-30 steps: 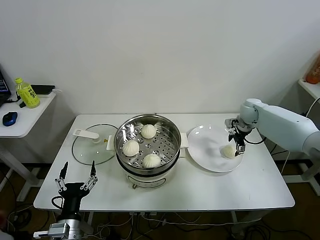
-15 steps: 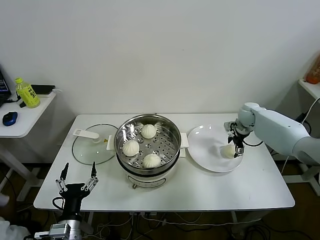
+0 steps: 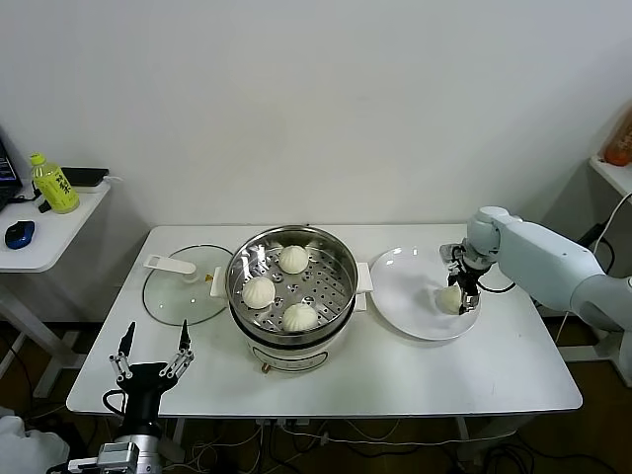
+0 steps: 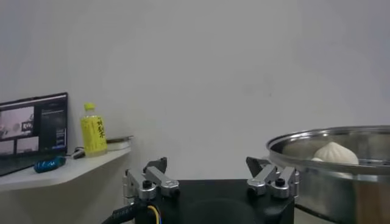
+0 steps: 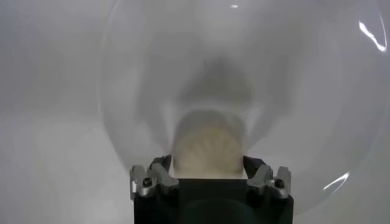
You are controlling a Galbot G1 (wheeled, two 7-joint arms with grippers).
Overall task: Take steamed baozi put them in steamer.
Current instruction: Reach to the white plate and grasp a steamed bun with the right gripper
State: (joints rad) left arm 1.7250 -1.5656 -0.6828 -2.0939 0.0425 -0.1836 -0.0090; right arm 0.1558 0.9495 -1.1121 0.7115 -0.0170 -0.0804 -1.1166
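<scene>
Three steamed baozi (image 3: 293, 259) lie on the perforated tray of the steel steamer (image 3: 292, 334) at the table's middle. A fourth baozi (image 3: 449, 297) lies on the white plate (image 3: 405, 286) to the right of it. My right gripper (image 3: 462, 291) is down over this baozi, open, with a finger on each side of it. The right wrist view shows the baozi (image 5: 208, 143) filling the gap between the fingers of the right gripper (image 5: 207, 161), still resting on the plate (image 5: 292, 91). My left gripper (image 3: 151, 351) is parked open and empty over the table's front left corner.
A round glass lid (image 3: 178, 291) lies flat left of the steamer. A side table at the far left holds a yellow bottle (image 3: 54, 184) and a mouse. In the left wrist view the steamer (image 4: 341, 182) stands beside the left gripper (image 4: 205, 164).
My right gripper has shifted slightly left and down, closing in over the baozi on the plate. The left arm and the baozi in the steamer have not moved.
</scene>
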